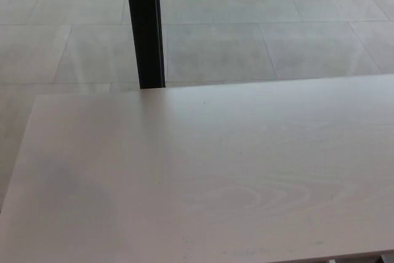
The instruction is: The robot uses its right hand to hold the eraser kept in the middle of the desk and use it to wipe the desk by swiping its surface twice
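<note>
Head view showed only the desk point(203, 177), pale wood-grain top, with a tiled floor point(277, 41) beyond it and a black post point(145, 26) standing behind the far edge. No eraser in frame; its location could not be established from this picture. It was not on any visible part of the desk, so it was presumably off to one side of the view, possibly in a hand.

Neither hand was in frame. Whether the right hand was clenched on the eraser, released, or empty could not be told. Same for the left.

Handling judgement, from the task alone: a desk eraser is likely light and fairly stiff in the body, with a softer wiping face underneath. It should not be fragile. Best hold would be across the two long sides of the upper body, thumb against one side and fingers against the other, keeping the wiping face flat and free. Risk: too light a grip lets it twist or skid out when pushed against the smooth top.

Progress of the two swipes could not be judged here.
</note>
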You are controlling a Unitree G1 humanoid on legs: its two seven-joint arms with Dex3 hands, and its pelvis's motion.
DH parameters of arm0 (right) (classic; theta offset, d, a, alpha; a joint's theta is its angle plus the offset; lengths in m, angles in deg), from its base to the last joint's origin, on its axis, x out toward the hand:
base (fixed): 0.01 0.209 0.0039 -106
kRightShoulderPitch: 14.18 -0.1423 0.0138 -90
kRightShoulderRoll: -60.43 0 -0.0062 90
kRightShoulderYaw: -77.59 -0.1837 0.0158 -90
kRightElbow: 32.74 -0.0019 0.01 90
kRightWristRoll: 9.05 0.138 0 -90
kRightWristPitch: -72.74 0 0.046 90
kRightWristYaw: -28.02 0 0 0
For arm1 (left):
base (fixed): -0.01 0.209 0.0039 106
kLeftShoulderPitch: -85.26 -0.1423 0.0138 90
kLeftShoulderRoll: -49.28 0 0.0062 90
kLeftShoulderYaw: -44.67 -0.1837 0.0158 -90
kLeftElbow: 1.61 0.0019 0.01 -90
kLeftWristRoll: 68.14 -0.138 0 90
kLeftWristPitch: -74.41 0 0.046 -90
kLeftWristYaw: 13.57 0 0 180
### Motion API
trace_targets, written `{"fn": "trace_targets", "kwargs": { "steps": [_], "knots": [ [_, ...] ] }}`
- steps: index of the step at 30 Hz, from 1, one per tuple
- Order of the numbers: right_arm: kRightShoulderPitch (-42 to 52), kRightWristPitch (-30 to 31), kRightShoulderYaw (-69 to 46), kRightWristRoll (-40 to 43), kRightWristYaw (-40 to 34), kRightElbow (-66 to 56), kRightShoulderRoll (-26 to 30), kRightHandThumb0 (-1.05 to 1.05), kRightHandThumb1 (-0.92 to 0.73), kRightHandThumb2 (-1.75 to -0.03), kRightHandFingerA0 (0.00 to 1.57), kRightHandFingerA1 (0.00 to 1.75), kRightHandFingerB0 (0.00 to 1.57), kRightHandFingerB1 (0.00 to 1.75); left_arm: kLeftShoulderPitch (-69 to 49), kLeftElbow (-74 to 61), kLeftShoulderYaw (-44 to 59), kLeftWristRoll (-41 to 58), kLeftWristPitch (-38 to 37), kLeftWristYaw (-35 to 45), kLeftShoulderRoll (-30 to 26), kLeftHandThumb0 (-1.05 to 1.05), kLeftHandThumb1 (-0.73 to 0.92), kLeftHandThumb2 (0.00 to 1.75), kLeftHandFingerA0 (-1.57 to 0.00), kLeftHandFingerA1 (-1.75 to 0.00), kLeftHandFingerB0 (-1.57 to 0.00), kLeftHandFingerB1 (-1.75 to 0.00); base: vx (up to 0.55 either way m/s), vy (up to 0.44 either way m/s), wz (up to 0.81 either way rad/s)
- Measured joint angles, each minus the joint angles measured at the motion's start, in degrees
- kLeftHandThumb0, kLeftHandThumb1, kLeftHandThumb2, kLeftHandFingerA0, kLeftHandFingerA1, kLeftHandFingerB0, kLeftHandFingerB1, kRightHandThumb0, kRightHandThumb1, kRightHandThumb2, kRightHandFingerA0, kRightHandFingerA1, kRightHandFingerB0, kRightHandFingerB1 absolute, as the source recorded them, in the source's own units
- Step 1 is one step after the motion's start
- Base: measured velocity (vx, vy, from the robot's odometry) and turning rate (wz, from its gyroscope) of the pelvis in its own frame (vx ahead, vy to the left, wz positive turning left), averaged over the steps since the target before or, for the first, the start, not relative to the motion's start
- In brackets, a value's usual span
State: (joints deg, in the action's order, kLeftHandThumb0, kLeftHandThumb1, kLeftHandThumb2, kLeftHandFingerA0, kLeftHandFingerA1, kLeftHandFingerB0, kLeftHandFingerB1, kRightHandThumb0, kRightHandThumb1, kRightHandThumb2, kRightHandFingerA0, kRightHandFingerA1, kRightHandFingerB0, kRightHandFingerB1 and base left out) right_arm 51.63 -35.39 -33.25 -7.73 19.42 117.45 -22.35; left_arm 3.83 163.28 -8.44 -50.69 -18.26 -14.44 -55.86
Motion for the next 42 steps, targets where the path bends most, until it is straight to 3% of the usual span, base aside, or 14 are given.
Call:
{"fn": "trace_targets", "kwargs": {
  "steps": [7, 8, 11, 13, 18, 19, 20, 25, 26, 27, 32, 34, 35, 42],
  "knots": [
    [0.76, -0.20, -1.34, 2.48, 2.09, -0.63, -0.21, -0.27, -0.78, -0.69, 0.85, 1.75, 0.71, 1.08, -0.17, 0.05, -0.27, -0.08, 0.00, -0.16, 0.00, -0.48, 0.72, 0.61, -0.82, -0.74, -0.57, -0.57, 0.00, 0.000, 0.00],
    [0.83, -0.24, -1.43, 2.92, 2.98, -0.86, -0.28, -0.38, -0.78, -0.67, 0.76, 1.64, 0.68, 0.60, -0.23, 0.09, -0.31, -0.10, 0.00, -0.19, 0.00, -0.48, 0.72, 0.61, -0.81, -0.76, -0.59, -0.58, 0.00, 0.000, 0.00],
    [0.83, -0.28, -1.31, 3.70, 5.20, -1.64, -0.28, -0.44, -0.74, -0.63, 0.82, 0.65, 0.49, 0.36, -0.40, 0.08, -0.56, -0.26, 0.00, -0.23, 0.00, -0.48, 0.73, 0.62, -0.74, -0.69, -0.55, -0.56, 0.00, 0.000, 0.00],
    [0.74, -0.08, -1.00, 4.12, 7.07, -2.36, -0.28, -0.58, -0.61, -0.88, 0.58, 0.57, 0.26, 0.44, -0.52, 0.06, -0.64, -0.32, 0.00, -0.20, 0.00, -0.49, 0.74, 0.62, -0.77, -0.70, -0.58, -0.58, 0.00, 0.000, 0.00],
    [-0.84, 0.66, 0.62, 4.63, 11.38, -3.77, -0.26, -0.61, -0.75, -0.65, 0.21, 0.32, 0.13, 0.25, -0.68, 0.05, -1.08, -0.46, -0.01, -0.21, 0.00, -0.51, 0.74, 0.62, -0.77, -0.73, -0.55, -0.59, 0.00, 0.000, 0.00],
    [-1.16, 0.73, 0.87, 4.66, 12.07, -3.86, -0.24, -0.36, -0.50, -1.05, 0.00, 0.49, 0.00, 0.49, -0.71, 0.05, -1.11, -0.45, -0.01, -0.21, 0.00, -0.50, 0.74, 0.62, -0.76, -0.73, -0.56, -0.59, 0.00, 0.000, 0.00],
    [-1.67, 0.86, 1.23, 4.69, 12.92, -3.90, -0.15, -0.71, -0.59, -0.92, 0.07, 0.44, 0.05, 0.34, -0.75, 0.05, -1.16, -0.45, -0.01, -0.20, 0.00, -0.49, 0.74, 0.62, -0.76, -0.70, -0.57, -0.57, 0.00, 0.000, 0.00],
    [-4.60, 2.17, 2.52, 4.92, 17.26, -5.34, 1.78, -0.72, -0.60, -0.98, 0.00, 0.27, 0.00, 0.22, -1.10, 0.02, -1.53, -0.47, -0.02, -0.20, 0.00, -0.50, 0.75, 0.62, -0.77, -0.68, -0.56, -0.55, 0.00, 0.000, 0.00],
    [-5.24, 2.65, 2.52, 5.15, 18.39, -6.56, 2.54, -0.73, -0.78, -0.62, 0.01, 0.24, 0.03, 0.20, -1.30, 0.02, -1.71, -0.50, -0.05, -0.20, 0.00, -0.50, 0.76, 0.62, -0.77, -0.68, -0.56, -0.56, 0.00, 0.000, 0.00],
    [-5.68, 3.14, 2.41, 5.48, 19.25, -7.63, 3.19, -0.74, -0.62, -1.04, 0.01, 0.39, 0.00, 0.24, -1.45, 0.01, -1.86, -0.52, -0.07, -0.20, 0.00, -0.50, 0.77, 0.63, -0.76, -0.71, -0.58, -0.58, 0.00, 0.000, 0.00],
    [-5.22, 5.64, -1.92, 8.68, 22.15, -17.51, 5.73, -0.83, -0.66, -1.03, 0.03, 0.41, 0.10, 0.20, -2.17, -0.13, -2.05, -0.47, -0.26, -0.11, 0.00, -0.49, 0.76, 0.63, -0.73, -0.71, -0.59, -0.56, 0.00, 0.000, 0.00],
    [-4.55, 6.44, -3.55, 9.68, 22.44, -20.29, 6.12, -0.38, -0.51, -1.09, 0.01, 0.53, 0.00, 0.51, -2.30, -0.13, -1.98, -0.44, -0.27, -0.06, 0.00, -0.47, 0.75, 0.62, -0.72, -0.73, -0.59, -0.57, 0.00, 0.000, 0.00],
    [-3.45, 7.14, -5.46, 10.68, 22.58, -22.87, 6.43, -0.78, -0.79, -0.64, 0.12, 0.56, 0.15, 0.41, -2.37, -0.13, -1.88, -0.39, -0.27, 0.04, 0.00, -0.48, 0.76, 0.63, -0.71, -0.73, -0.58, -0.57, 0.00, 0.000, 0.00],
    [6.30, 9.34, -18.01, 15.09, 22.70, -29.52, 7.66, -0.66, -0.74, -0.63, 0.41, 0.52, 0.33, 0.41, -2.54, -0.06, -1.60, -0.36, -0.27, 0.23, 0.00, -0.48, 0.75, 0.62, -0.75, -0.73, -0.60, -0.57, 0.00, 0.000, 0.00]
  ]
}}
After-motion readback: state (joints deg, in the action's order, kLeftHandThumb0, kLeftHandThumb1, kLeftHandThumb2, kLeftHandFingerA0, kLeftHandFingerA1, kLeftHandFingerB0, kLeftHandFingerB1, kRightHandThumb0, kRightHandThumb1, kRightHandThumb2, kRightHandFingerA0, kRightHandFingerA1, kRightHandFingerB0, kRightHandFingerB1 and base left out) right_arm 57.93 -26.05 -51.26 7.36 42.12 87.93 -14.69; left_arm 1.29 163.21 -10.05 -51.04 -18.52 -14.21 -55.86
